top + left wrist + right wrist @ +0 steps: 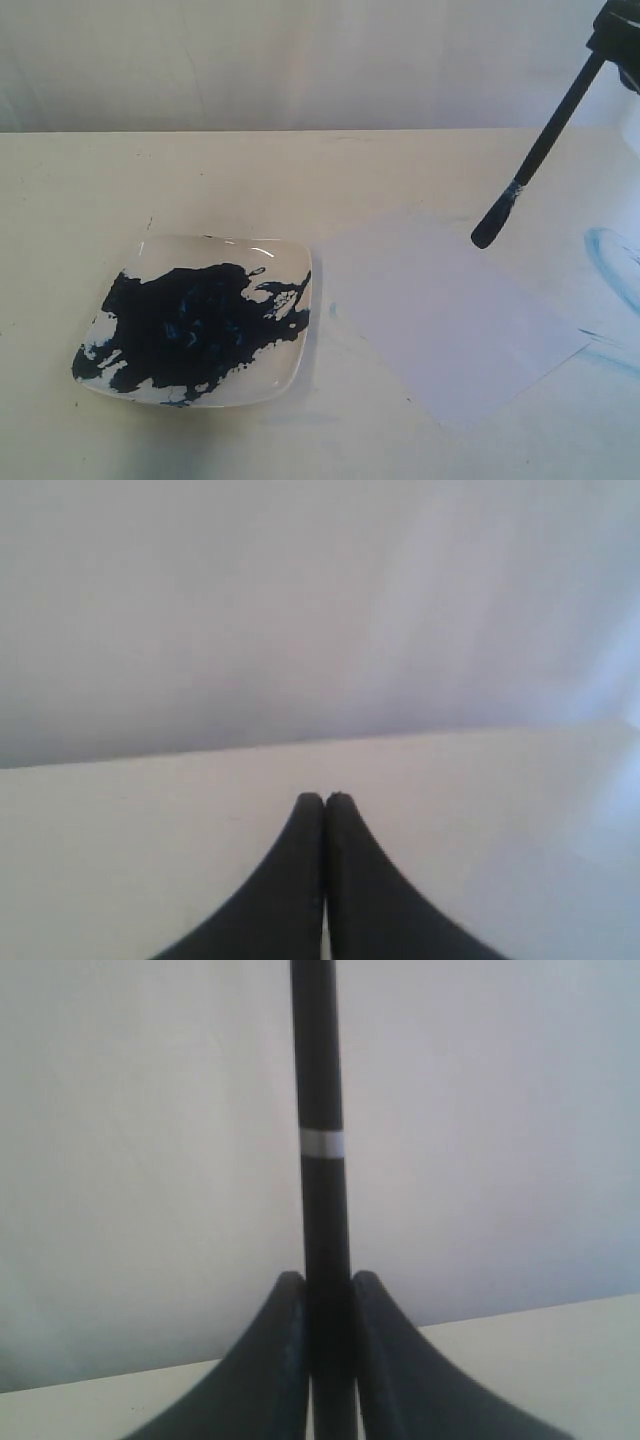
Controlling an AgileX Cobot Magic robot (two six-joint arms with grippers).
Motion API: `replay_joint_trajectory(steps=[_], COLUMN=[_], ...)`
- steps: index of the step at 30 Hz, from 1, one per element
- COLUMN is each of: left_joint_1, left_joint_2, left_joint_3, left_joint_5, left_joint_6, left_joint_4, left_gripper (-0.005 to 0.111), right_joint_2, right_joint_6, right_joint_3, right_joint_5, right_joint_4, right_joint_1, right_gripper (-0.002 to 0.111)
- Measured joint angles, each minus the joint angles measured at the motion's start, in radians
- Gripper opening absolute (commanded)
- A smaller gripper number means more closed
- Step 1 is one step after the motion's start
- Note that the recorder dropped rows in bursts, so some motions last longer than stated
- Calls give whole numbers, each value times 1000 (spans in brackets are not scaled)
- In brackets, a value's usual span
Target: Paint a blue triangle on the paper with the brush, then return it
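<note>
Brush [545, 140] gripped by the right gripper [327, 1290], dark tip at the far edge of the paper [450, 320].
The sheet is blank, no blue triangle yet (the pale smear [615, 260] is on the table, off the sheet). Whether the tip touches, I cannot tell. Best bet: lower it lightly and pull three joined strokes well inside the edges, since thin paper may slide. Left gripper [323, 800] is pinched closed and empty. The paint plate [180, 255] sits left of the paper.

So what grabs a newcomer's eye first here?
The square white plate smeared with dark blue paint, left of centre on the table. Right of it lies the paper, no triangle on it yet, and the black brush hangs tilted over its far edge, gripped in the right end effector.
</note>
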Motion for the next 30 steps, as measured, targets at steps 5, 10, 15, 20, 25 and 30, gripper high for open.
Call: replay_joint_trajectory(steps=[5, 10, 15, 20, 25, 30], left_joint_1=[-86, -355, -553, -577, -579, -579], left_joint_2=[334, 527, 759, 980, 1121, 1213], left_joint_3=[-210, -326, -469, -606, -710, -769], left_joint_5=[-216, -16, 27, -90, -174, -232], left_joint_6=[-246, -271, -280, -316, -356, -384], left_joint_4=[317, 357, 359, 359, 361, 361], left_gripper=[0, 0, 0, 0, 0, 0], right_joint_2=[0, 0, 0, 0, 30, 92], right_joint_6=[0, 0, -6, -110, -182, -193], right_joint_3=[0, 0, 0, 0, 0, 0], right_joint_5=[0, 0, 2, 41, 40, 38], right_joint_4=[0, 0, 0, 88, 209, 228], right_joint_1=[0, 0, 0, 0, -4, -4], right_gripper=[0, 0, 0, 0, 0, 0])
